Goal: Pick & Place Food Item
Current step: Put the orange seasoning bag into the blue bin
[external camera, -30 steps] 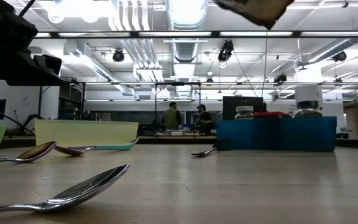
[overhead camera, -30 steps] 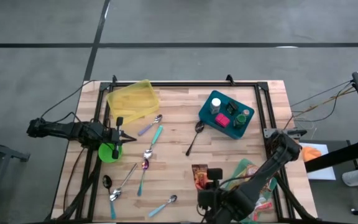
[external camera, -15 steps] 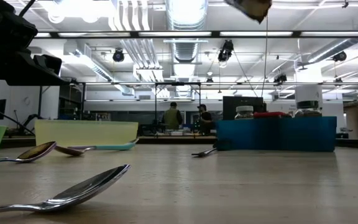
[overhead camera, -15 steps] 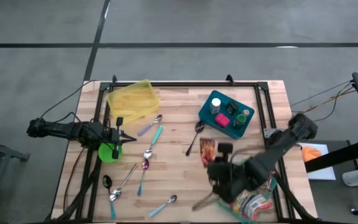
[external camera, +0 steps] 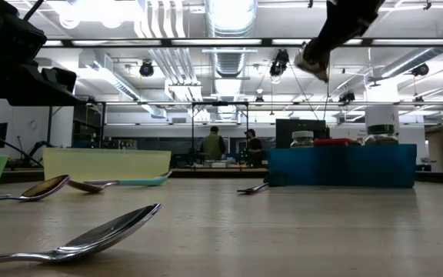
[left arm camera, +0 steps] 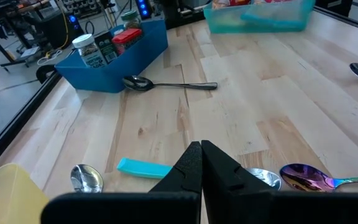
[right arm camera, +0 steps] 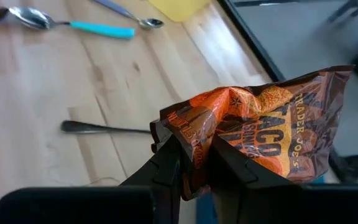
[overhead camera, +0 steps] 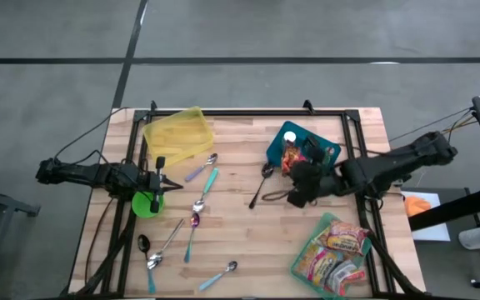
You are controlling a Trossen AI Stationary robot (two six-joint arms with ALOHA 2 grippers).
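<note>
Above the blue bin (overhead camera: 323, 171) at about two o'clock on the table (overhead camera: 240, 175), my right gripper (overhead camera: 292, 161) hangs in the air with its fingers (right arm camera: 169, 165) pinching an orange and brown snack packet (right arm camera: 263, 134); seen from above, the packet (overhead camera: 291, 153) sits right over the bin's near end, clear of the wood. From table height the packet (external camera: 311, 63) shows high at one o'clock, well above the blue bin (external camera: 341, 166), whose jars and a red lid stand up past its rim. At about five o'clock on the table lies a green tray (overhead camera: 302, 265) full of bright snack bags, well apart from my right gripper. A dark-handled spoon (overhead camera: 259, 183) lies just beside the blue bin toward the table's middle. Over at nine o'clock my left gripper (overhead camera: 162, 178) waits by the table edge with its fingers (left arm camera: 191, 171) pressed together and nothing between them, just beside a green cup (overhead camera: 146, 203). A yellow tray (overhead camera: 176, 133) rests at eleven o'clock, and several spoons, among them one with a teal handle (overhead camera: 210, 182), are scattered from the centre down toward seven o'clock.
</note>
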